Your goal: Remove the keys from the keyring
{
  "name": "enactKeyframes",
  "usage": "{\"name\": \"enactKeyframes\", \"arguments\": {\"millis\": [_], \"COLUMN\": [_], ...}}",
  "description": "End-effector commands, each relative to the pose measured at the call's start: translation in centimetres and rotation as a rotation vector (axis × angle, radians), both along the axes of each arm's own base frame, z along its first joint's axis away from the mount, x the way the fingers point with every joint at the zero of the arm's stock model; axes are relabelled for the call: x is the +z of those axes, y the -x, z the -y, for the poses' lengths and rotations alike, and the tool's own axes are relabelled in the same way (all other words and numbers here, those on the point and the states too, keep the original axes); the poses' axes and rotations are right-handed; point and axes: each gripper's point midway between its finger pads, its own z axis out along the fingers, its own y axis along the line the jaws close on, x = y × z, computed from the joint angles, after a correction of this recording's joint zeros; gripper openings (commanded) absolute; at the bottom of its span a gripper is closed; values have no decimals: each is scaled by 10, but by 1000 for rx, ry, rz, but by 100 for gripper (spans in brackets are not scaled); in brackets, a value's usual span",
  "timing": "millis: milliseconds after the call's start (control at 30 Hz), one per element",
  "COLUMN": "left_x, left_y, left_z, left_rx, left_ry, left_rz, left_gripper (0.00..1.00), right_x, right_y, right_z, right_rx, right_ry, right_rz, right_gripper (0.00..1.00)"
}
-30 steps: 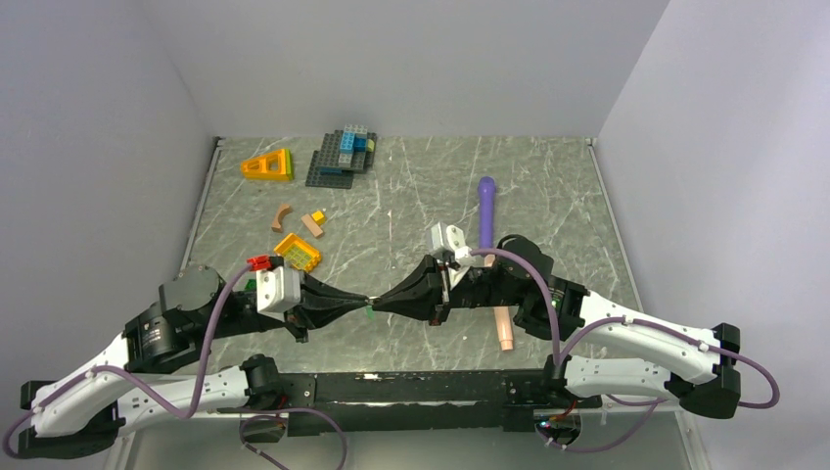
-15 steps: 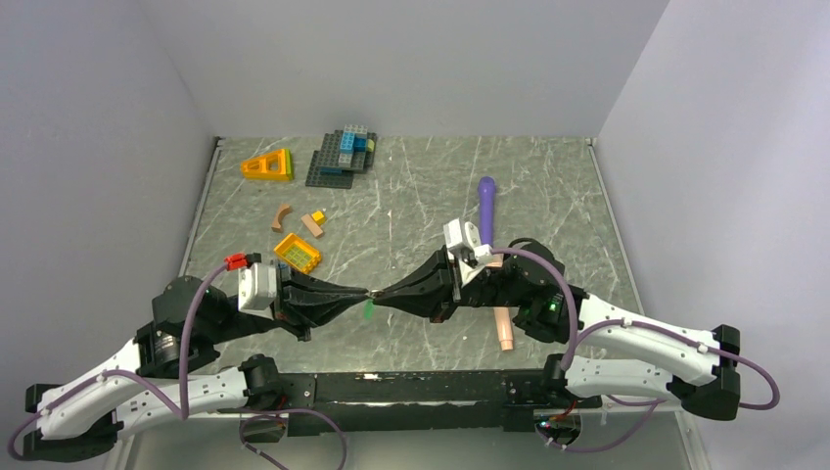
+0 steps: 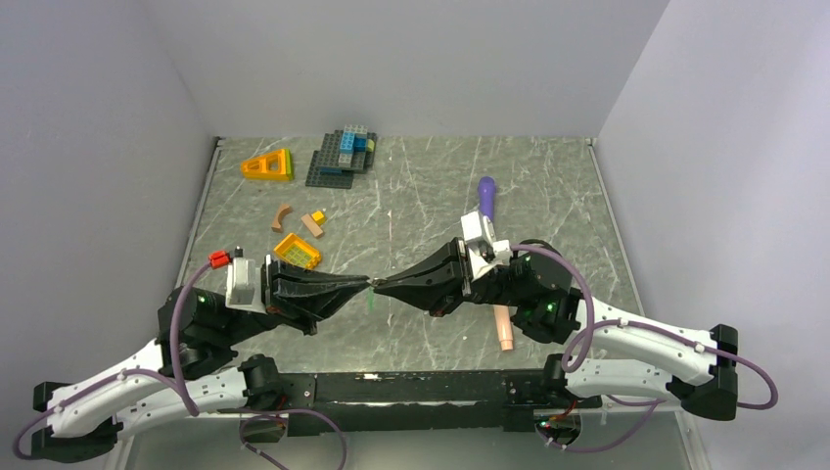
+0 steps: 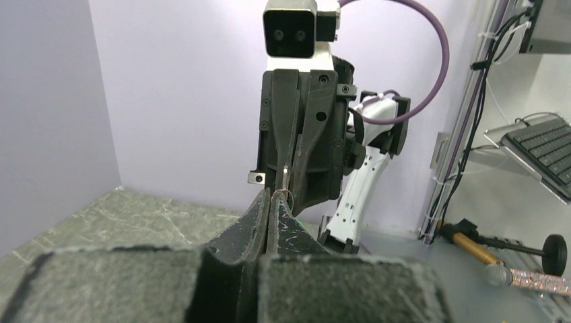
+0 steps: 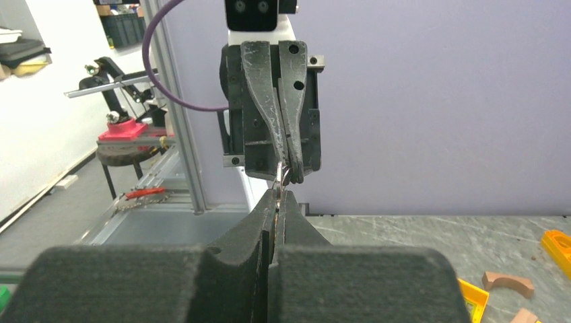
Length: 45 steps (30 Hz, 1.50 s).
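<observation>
Metal glints where your two arms meet. The left end effector and right end effector, both clamped fully shut, pinch the keyring from opposite sides, tip to tip. They hold it aloft over the surface, close to its near edge and about midway between its left and right edges. Gripping from both sides probably lets you brace the ring with one arm while the other works a key round the coil. Holding it in the air also gives the keys room to hang. A speck just under the tips looks like the green key, but you cannot tell whether it hangs or lies on the surface. The brass key cannot be made out. Bricks sit well apart, toward the far left corner.
</observation>
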Motion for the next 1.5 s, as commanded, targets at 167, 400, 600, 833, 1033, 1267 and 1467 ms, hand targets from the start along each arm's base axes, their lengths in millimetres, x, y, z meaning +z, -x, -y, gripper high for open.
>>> {"name": "enactKeyframes", "arguments": {"millis": [167, 400, 600, 833, 1033, 1267, 1467], "left_x": [-2, -4, -2, 0, 0, -12, -21], "left_y": [-19, -21, -20, -20, -8, 20, 42], "left_z": [5, 10, -2, -27, -44, -34, -17], "left_rx": [61, 64, 92, 152, 144, -15, -179], "left_ry": [102, 61, 34, 0, -93, -318, -419], "left_rz": [-80, -77, -73, -64, -15, 103, 166], "left_gripper": [0, 21, 50, 62, 67, 76, 84], "right_x": [30, 26, 15, 3, -8, -19, -20], "right_y": [12, 11, 8, 4, 11, 29, 54], "right_z": [8, 13, 17, 23, 22, 19, 22], "right_rx": [49, 31, 4, -30, -4, 104, 256], "right_ry": [-132, -131, -107, -79, 16, 150, 202], "right_rz": [28, 17, -1, -16, 6, 82, 171], "right_gripper": [0, 0, 0, 0, 0, 0, 0]}}
